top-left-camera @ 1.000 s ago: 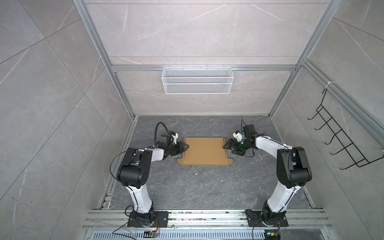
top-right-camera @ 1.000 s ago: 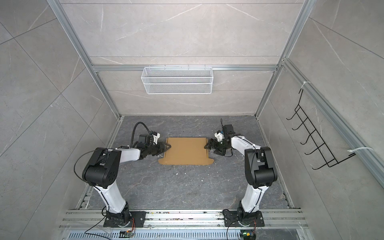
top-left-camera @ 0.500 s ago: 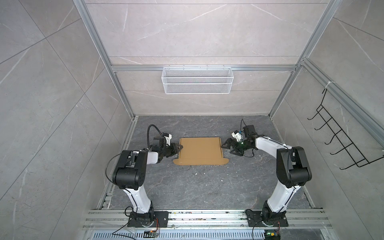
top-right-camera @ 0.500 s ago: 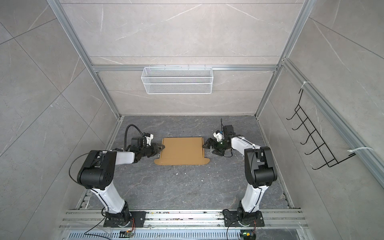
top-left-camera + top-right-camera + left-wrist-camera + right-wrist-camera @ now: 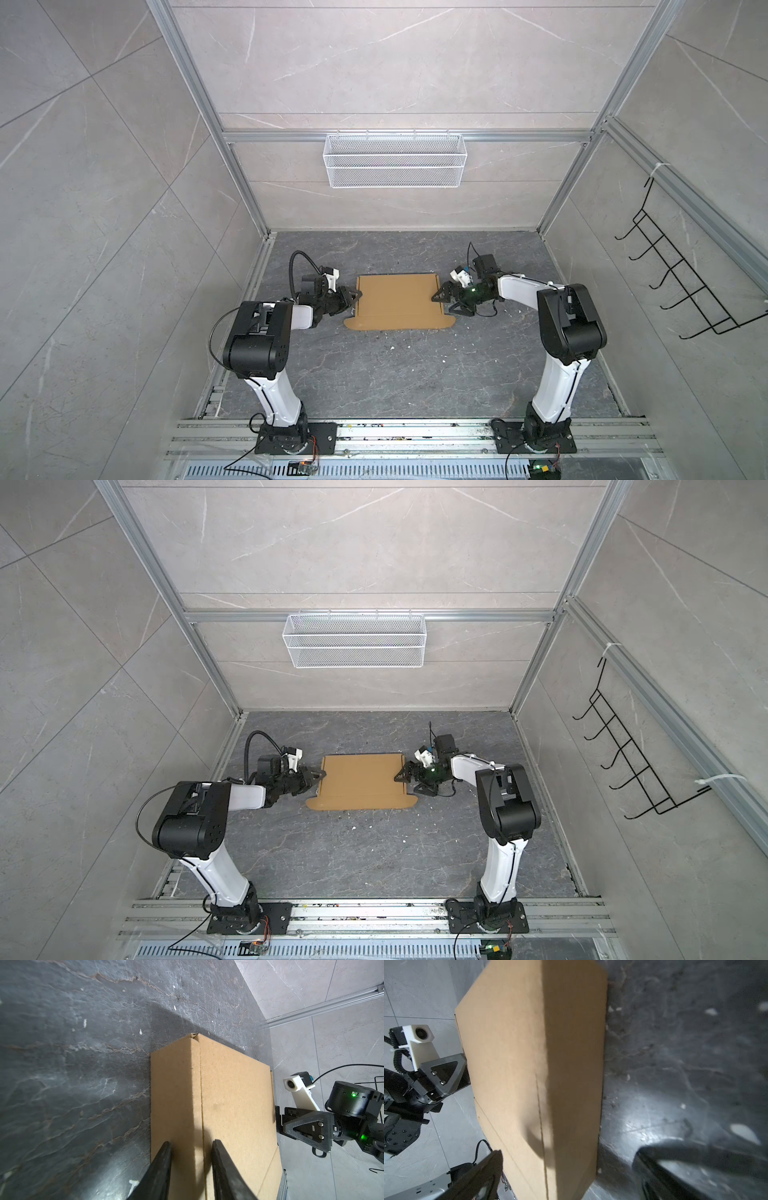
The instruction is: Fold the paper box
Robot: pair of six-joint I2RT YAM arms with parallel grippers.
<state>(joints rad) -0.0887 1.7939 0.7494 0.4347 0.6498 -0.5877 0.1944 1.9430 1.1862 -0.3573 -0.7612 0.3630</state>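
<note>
The paper box (image 5: 397,301) (image 5: 359,781) is plain brown cardboard lying low on the dark floor between both arms, with a flap along its near side. My left gripper (image 5: 356,296) (image 5: 322,776) is at the box's left end. In the left wrist view its jaws (image 5: 191,1144) stand only a little apart with the cardboard (image 5: 228,1095) between them. My right gripper (image 5: 441,304) (image 5: 404,785) is at the box's right edge. In the right wrist view it (image 5: 566,1153) gapes wide, its fingers well clear of the cardboard (image 5: 508,1064).
A white wire basket (image 5: 395,160) hangs on the back wall and a black hook rack (image 5: 685,282) on the right wall. Small white scraps (image 5: 390,347) dot the floor in front of the box. Aluminium rails (image 5: 395,432) carry both arm bases at the front.
My left gripper drew back to the left while its jaws narrowed, and the box slid left with it. My right gripper opened wider and stayed near the right edge.
</note>
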